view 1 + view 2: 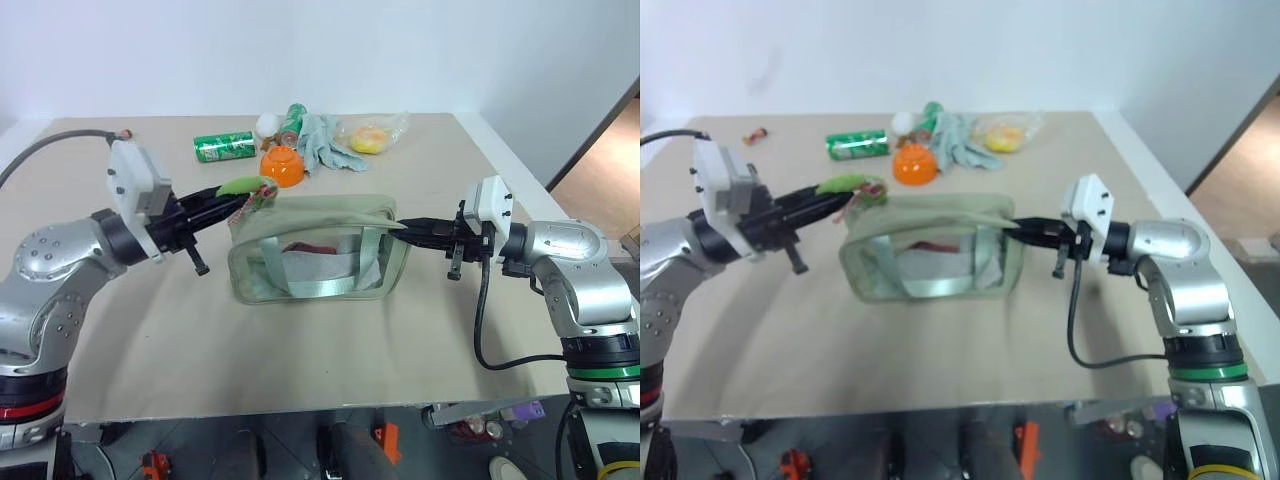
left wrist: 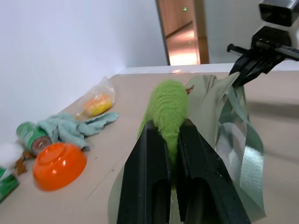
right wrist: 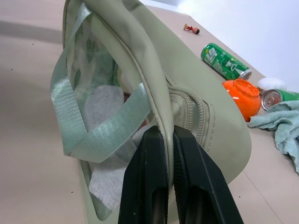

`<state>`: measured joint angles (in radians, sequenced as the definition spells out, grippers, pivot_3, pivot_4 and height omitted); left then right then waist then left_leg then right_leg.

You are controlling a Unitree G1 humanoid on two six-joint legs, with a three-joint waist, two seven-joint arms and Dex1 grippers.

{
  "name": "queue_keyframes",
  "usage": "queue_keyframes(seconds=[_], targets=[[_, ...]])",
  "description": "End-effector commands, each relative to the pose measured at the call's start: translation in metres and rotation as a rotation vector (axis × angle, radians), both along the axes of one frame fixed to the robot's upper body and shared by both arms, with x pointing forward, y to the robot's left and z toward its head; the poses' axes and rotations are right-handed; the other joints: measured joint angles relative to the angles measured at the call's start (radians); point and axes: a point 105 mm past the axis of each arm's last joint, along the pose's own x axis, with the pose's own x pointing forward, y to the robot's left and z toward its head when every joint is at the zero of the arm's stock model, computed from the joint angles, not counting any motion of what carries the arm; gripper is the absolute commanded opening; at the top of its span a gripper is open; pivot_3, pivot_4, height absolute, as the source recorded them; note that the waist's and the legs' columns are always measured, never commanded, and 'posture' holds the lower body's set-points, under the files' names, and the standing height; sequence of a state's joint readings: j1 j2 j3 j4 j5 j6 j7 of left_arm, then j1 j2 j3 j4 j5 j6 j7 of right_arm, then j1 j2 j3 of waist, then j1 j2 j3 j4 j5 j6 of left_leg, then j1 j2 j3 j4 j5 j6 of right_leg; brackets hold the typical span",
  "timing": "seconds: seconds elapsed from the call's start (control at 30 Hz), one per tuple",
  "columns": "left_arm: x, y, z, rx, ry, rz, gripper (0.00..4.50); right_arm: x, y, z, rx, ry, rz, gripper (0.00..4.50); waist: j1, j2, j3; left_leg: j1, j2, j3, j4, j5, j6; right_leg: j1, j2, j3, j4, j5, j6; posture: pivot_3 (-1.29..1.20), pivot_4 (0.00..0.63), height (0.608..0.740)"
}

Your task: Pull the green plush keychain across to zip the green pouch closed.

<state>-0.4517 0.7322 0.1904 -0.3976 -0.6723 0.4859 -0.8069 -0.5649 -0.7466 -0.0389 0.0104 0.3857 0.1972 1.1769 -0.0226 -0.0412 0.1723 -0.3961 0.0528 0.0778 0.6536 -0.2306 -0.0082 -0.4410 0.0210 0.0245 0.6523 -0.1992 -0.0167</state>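
The green pouch stands on the table, its clear front panel and two light green straps facing me. My left gripper is shut on the green plush keychain at the pouch's top left corner; the plush sits pinched between the black fingers. My right gripper is shut on the pouch's top right end, clamping the fabric edge beside the zipper. The pouch rests between both grippers.
Behind the pouch lie a green soda can, an orange bowl, a second can, a grey-green cloth, a white ball and a clear bag with something yellow. The table's front edge is near.
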Motion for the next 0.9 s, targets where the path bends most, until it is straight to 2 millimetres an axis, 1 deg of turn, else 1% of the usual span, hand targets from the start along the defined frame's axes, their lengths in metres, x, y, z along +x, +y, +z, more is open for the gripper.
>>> queue_keyframes(seconds=[0.03,0.13,0.27,0.5,0.53,0.6,0.9], targets=[[-0.002,-0.009,0.007,0.043,-0.056,-0.041,0.06,-0.001,0.000,0.008,-0.013,-0.032,0.005,0.00,0.001,0.000,0.000,0.000,0.000,0.000,0.000,0.000,0.000,0.000,0.000,0.000,0.000,0.000,0.000,0.00,0.150,0.740],[-0.001,-0.016,0.003,0.090,-0.058,-0.067,0.06,-0.001,0.001,0.007,-0.013,-0.034,0.007,0.00,0.001,0.000,0.000,0.000,0.000,0.000,0.000,0.000,0.000,0.000,0.000,0.000,0.000,0.000,0.000,0.00,0.150,0.740],[0.000,-0.019,0.001,0.136,-0.062,-0.070,0.06,0.000,0.001,0.007,-0.013,-0.036,0.008,0.00,0.000,0.000,0.000,0.000,-0.001,0.000,0.000,0.000,0.000,0.000,0.000,0.001,0.000,0.000,0.001,0.00,0.150,0.740],[0.004,-0.017,0.010,0.169,-0.099,-0.063,0.06,0.000,0.002,0.007,-0.009,-0.036,0.011,0.00,0.000,0.000,0.000,0.000,-0.001,0.000,0.000,0.000,0.000,0.000,0.001,0.001,0.000,0.000,0.001,0.00,0.150,0.740],[0.005,-0.016,0.011,0.170,-0.106,-0.059,0.58,0.000,0.003,0.007,-0.009,-0.036,0.012,0.00,0.000,0.000,0.000,0.000,-0.001,0.000,0.000,0.000,0.000,0.000,0.001,0.001,0.000,0.000,0.001,0.00,0.150,0.740],[0.007,-0.015,0.014,0.181,-0.113,-0.056,1.01,0.000,0.003,0.007,-0.008,-0.035,0.013,0.00,0.000,0.000,0.000,0.000,-0.001,0.000,0.000,0.000,0.000,0.000,0.001,0.001,0.000,0.000,0.001,0.00,0.150,0.740],[0.005,-0.004,0.015,0.230,-0.105,-0.062,4.12,0.002,0.004,0.006,-0.010,-0.035,0.014,0.00,0.000,0.000,0.000,0.000,0.000,0.000,0.000,0.000,0.000,0.000,0.001,0.001,0.000,0.000,0.001,0.00,0.150,0.740]])
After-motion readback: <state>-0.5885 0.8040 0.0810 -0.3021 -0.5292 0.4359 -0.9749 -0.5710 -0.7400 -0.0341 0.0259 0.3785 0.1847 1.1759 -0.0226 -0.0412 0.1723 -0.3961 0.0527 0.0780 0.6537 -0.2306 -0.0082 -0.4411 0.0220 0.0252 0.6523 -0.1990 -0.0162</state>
